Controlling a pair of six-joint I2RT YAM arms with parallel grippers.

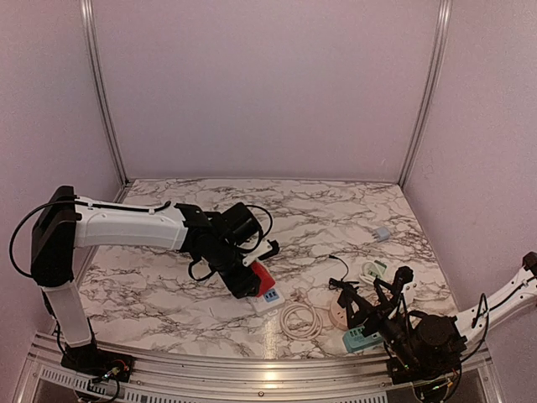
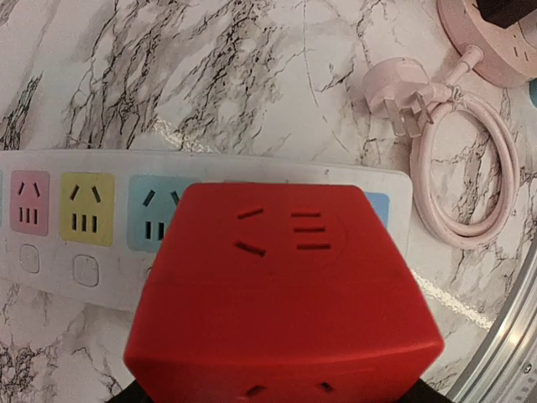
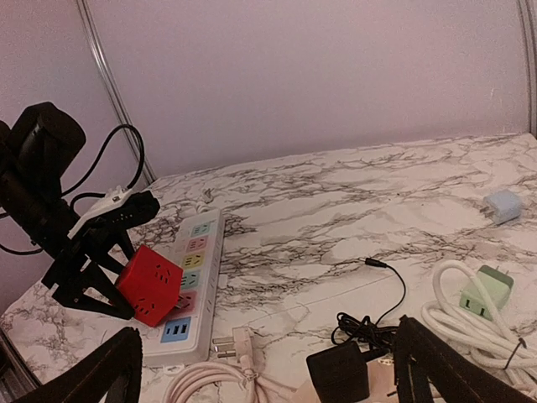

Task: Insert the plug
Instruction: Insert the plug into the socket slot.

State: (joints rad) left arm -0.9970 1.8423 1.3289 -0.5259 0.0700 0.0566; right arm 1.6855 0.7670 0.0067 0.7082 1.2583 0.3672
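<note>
A red cube plug (image 2: 285,294) is in my left gripper (image 1: 250,277), which is opening. The cube hangs tilted just over a white power strip (image 2: 84,210) with coloured sockets, near the strip's end closest to the arms. In the right wrist view the red cube plug (image 3: 151,284) sits against the power strip (image 3: 200,252) at its red socket; its prongs are hidden. My right gripper (image 1: 375,291) is open and empty at the front right, well away from the strip.
A pink plug (image 2: 394,88) with coiled cable (image 1: 300,321) lies beside the strip's end. A pink round hub (image 1: 338,312), a black adapter (image 3: 340,369), a green charger (image 3: 487,290) and a pale blue charger (image 3: 503,206) lie at the right.
</note>
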